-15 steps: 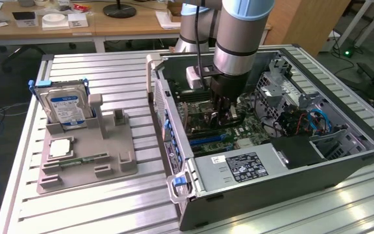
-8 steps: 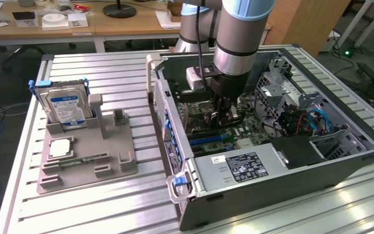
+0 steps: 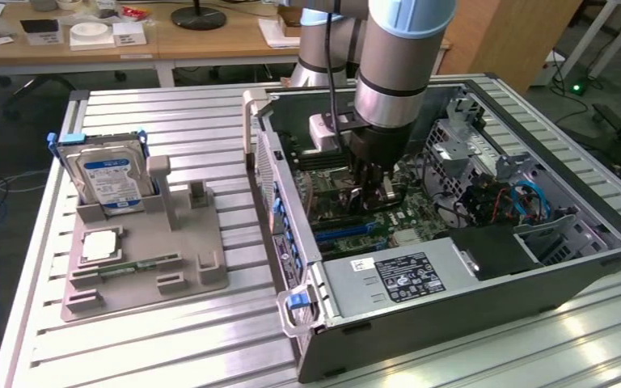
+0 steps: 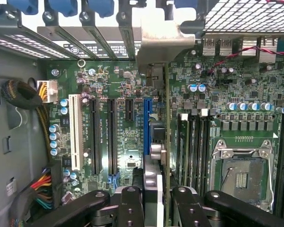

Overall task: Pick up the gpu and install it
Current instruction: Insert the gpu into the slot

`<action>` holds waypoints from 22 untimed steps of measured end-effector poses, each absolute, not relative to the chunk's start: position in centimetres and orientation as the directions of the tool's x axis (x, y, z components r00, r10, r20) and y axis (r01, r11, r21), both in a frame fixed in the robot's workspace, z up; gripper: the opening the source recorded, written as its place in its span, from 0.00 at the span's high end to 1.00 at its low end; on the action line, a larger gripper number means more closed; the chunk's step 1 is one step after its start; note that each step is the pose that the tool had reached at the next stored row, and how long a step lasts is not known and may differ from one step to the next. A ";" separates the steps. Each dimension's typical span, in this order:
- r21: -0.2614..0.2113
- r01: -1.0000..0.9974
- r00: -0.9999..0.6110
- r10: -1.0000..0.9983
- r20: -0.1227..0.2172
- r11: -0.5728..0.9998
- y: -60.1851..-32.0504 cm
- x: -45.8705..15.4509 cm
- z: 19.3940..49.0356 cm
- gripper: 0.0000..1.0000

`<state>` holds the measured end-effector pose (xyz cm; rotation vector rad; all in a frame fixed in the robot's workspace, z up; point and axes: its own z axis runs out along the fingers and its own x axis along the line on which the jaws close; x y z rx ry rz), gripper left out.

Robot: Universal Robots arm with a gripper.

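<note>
Reaching straight down into the open computer case (image 3: 569,267), the arm (image 3: 397,73) held its hand (image 3: 373,184) vertical. Its fingers (image 4: 131,208) were partly closed on the gpu (image 4: 159,40), which hung edge-on below it over the motherboard (image 4: 109,75). The card's silver bracket stood at the case's rear slot wall. Its edge ran just beside the blue slot (image 4: 147,125), with the memory slots (image 4: 191,142) on the other side. The power supply (image 3: 397,279) label near the hand was unreadable. The hard drive (image 3: 107,179), well apart on the table (image 3: 181,339), bore a blue label.

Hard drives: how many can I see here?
1: the blue-labelled hard drive stands upright in the grey holder on the table, at the exterior view's left. Others may be hidden inside the computer case.
</note>
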<state>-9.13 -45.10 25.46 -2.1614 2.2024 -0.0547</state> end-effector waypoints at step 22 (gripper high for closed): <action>-0.064 -0.998 -0.025 -1.000 -0.015 0.026 -45.1 -9.1 24.8 0.72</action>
